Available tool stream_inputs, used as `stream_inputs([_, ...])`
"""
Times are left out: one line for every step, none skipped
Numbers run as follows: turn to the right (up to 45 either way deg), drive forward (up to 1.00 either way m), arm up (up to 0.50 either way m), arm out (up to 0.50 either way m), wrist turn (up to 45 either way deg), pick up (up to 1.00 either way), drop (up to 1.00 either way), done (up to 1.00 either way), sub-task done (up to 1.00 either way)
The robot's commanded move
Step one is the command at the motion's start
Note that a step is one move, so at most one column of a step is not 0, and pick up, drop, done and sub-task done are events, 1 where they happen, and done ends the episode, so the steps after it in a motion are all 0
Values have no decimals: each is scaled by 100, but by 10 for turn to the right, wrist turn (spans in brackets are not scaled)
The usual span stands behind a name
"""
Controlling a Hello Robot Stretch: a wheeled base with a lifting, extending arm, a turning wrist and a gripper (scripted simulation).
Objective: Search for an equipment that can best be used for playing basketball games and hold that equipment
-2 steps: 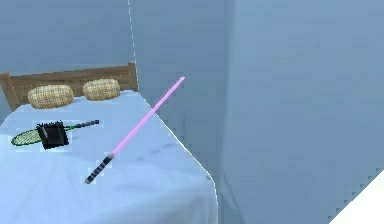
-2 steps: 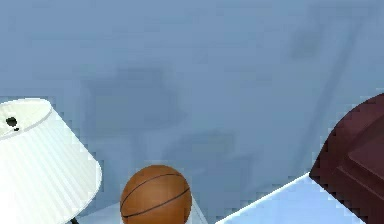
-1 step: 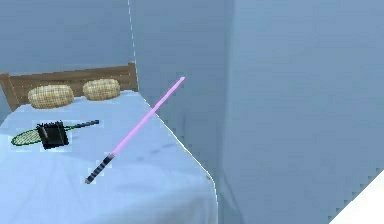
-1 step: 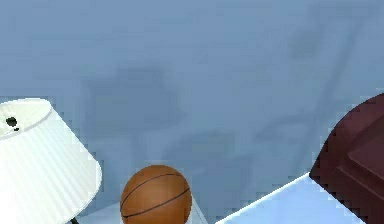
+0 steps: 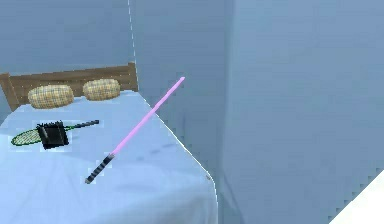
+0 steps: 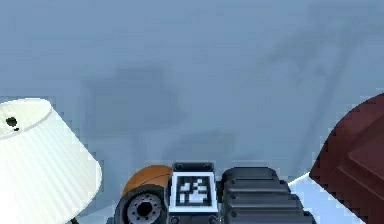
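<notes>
**Orange ball at the gripper, hold unclear**

The gripper [image 6: 140,208] sits low at the arm side view's bottom edge. Its far end is hard to make out, so I cannot tell whether it is grasping anything. Just behind it peeks an orange ball [image 6: 146,182], likely the basketball. It should be light, springy and grippy, but wide and prone to roll, so best taken across its middle. The arm looks low and little extended. A white lampshade [image 6: 40,155] stands to the left. In the forward view a bed [image 5: 150,190] carries a racket [image 5: 30,136] and a pink toy lightsaber [image 5: 138,128]

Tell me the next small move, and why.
Probably ease the gripper toward the orange round ball peeking out by it, beside the cream lampshade; it looks like the basketball, unlike the green racket and pink stick on the pale bed.
</notes>
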Motion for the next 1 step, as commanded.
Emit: stream_inputs([0, 0, 0, 0, 450, 0, 0, 0, 0])
